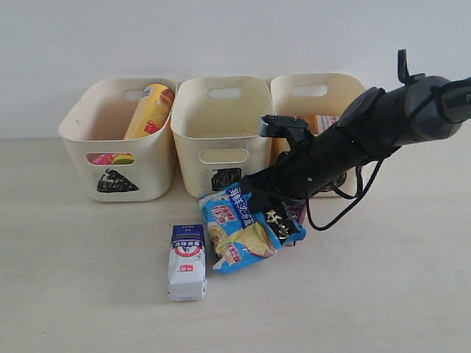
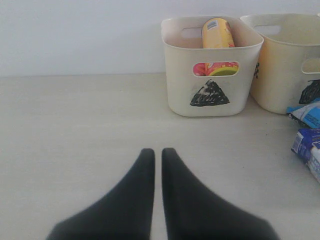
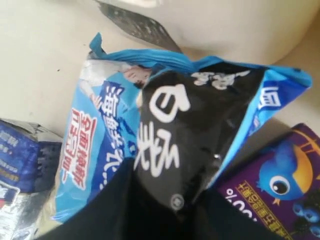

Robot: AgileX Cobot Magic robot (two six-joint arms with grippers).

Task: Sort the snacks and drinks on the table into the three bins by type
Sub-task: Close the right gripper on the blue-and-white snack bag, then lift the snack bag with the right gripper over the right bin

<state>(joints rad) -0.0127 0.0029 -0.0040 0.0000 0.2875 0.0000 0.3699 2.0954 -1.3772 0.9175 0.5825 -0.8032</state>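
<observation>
My right gripper [image 1: 282, 213] reaches down to the blue bag with a black band [image 1: 237, 223], which lies in front of the square bin [image 1: 193, 140]. In the right wrist view the gripper [image 3: 170, 200] is shut on the bag's [image 3: 110, 130] black band. A white carton with a dark blue top [image 1: 187, 261] lies on the table left of the bag. The triangle bin [image 1: 151, 173] holds a yellow-orange tube [image 1: 151, 110] and a pink tube [image 1: 110, 158]. My left gripper [image 2: 158, 151] is shut and empty, well above bare table, facing the triangle bin [image 2: 175, 75].
A purple carton with a blue bird [image 3: 280, 190] lies against the blue bag. The circle bin [image 1: 324, 82] stands behind my right arm, with something orange showing at its left wall. The three bins line the back wall.
</observation>
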